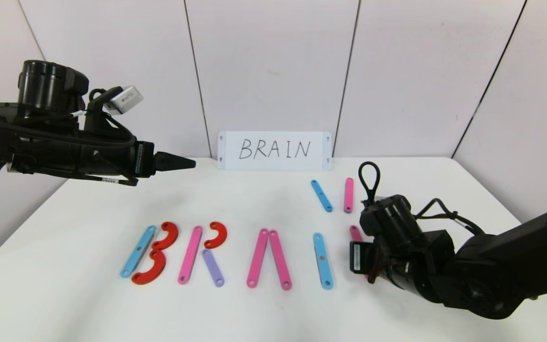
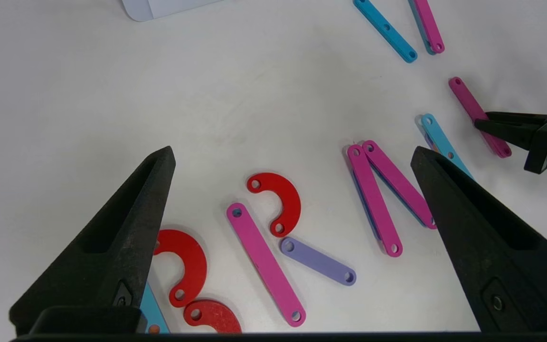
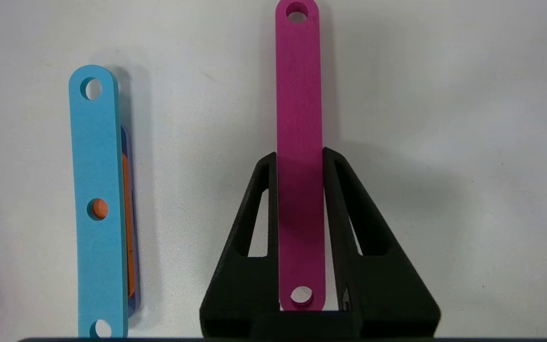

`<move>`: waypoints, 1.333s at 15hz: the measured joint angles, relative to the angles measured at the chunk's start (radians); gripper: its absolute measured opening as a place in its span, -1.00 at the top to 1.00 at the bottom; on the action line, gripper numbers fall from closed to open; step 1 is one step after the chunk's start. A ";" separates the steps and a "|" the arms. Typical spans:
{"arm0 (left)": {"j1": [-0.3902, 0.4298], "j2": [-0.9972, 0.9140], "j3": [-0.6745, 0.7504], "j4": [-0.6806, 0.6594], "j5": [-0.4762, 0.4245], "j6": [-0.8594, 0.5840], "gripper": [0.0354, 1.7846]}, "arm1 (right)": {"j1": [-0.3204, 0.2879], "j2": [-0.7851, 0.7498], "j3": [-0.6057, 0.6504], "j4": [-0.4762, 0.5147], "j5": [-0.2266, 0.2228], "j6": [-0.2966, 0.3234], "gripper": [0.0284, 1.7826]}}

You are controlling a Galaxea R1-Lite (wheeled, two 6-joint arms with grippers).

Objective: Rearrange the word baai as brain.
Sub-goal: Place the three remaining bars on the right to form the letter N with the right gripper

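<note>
The strip letters lie in a row on the white table (image 1: 64,304): a blue bar (image 1: 138,251) with two red curves (image 1: 166,236), a pink bar (image 1: 190,254) with a red curve (image 1: 216,234) and purple bar (image 1: 213,267), two leaning pink bars (image 1: 258,258), and a blue bar (image 1: 323,260). To the right of that blue bar, my right gripper (image 3: 299,156) is low on the table, shut on a pink bar (image 3: 298,95) lying flat. Its arm hides most of this bar (image 1: 355,232) in the head view. My left gripper (image 1: 185,164) hovers open above the table's back left.
The white card (image 1: 275,150) with handwritten BRAIN stands against the back wall. A loose blue bar (image 1: 321,195) and a loose pink bar (image 1: 348,194) lie behind the right arm. Wall panels close off the back and sides.
</note>
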 joint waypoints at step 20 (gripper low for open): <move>-0.006 0.000 0.001 0.001 0.001 0.000 -0.95 | -0.007 -0.011 0.004 -0.021 0.019 0.029 -0.95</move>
